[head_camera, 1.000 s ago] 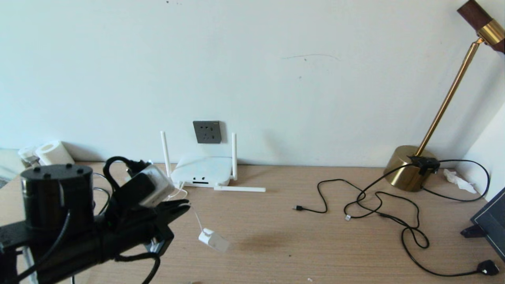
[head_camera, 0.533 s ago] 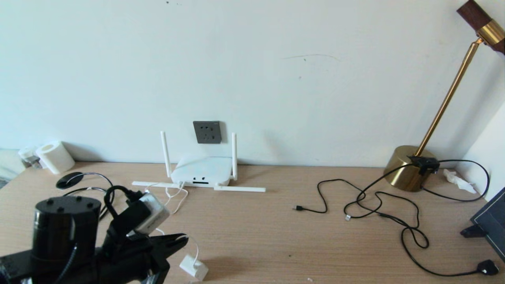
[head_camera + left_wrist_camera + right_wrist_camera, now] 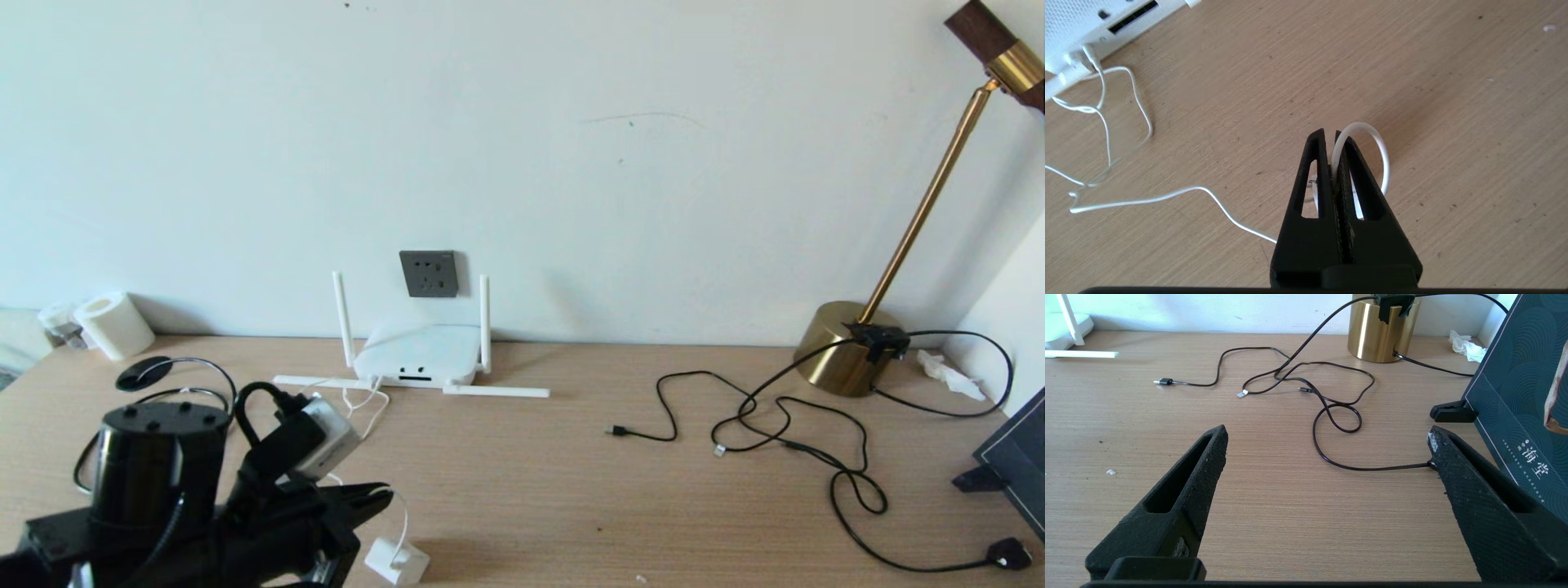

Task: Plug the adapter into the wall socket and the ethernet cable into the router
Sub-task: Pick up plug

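Left gripper jaws pinch the adapter's cord, which loops out past the tips. Adapter sits on the desk just below them. Right gripper jaws spread wide, nothing between.

Perhaps home desk (router, lamp)

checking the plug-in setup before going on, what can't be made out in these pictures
- Adapter: its prongs are not visible in the head view; in the left wrist view the shut left claw covers all but its cord.
- Ethernet cable: the left arm hides its plug end in the head view.
- Wall socket: its pin holes are too small to count.
- Router: cut off by the left wrist view's edge.
- Right claw: open, outside the head view.
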Motion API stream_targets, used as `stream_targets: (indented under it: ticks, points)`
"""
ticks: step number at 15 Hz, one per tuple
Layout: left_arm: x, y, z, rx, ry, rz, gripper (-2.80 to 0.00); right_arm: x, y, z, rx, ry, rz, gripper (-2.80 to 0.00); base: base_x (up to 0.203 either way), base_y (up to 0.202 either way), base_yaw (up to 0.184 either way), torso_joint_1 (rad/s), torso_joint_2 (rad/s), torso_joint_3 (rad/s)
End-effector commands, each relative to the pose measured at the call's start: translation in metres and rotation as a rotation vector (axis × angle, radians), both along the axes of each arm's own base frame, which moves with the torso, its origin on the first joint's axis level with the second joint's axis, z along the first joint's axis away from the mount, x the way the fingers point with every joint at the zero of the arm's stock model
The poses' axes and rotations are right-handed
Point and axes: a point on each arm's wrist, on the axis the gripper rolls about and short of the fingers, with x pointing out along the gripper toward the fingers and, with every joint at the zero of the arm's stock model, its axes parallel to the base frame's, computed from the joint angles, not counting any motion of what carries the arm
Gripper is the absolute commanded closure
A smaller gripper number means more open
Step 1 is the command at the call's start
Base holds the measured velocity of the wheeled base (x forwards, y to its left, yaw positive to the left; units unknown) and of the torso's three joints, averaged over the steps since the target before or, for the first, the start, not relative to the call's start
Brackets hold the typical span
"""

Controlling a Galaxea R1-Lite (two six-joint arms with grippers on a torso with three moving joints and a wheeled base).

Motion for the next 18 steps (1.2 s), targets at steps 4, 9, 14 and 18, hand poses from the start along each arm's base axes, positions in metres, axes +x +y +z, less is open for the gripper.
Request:
stream_targets:
  ticks: [4, 9, 14, 18]
  points:
    - [0.014, -0.006, 0.009, -0.011, -0.033, -0.002, 0.00, 0.000, 0.000, 0.000, 0.000, 0.000, 0.000, -2.80, 0.000, 0.000, 0.000, 0.000, 0.00, 0.000]
    - [0.019, -0.009, 0.010, -0.004, -0.037, -0.013, 0.00, 0.000, 0.000, 0.000, 0.000, 0.002, 0.000, -2.80, 0.000, 0.000, 0.000, 0.000, 0.00, 0.000]
    - [0.019, -0.009, 0.011, 0.002, -0.049, -0.019, -2.80, 0.000, 0.000, 0.000, 0.000, 0.000, 0.000, -2.80, 0.000, 0.000, 0.000, 0.000, 0.00, 0.000]
    - [0.013, -0.007, 0.015, 0.004, -0.069, -0.025, -2.80, 0.000, 0.000, 0.000, 0.000, 0.000, 0.000, -2.80, 0.000, 0.000, 0.000, 0.000, 0.00, 0.000]
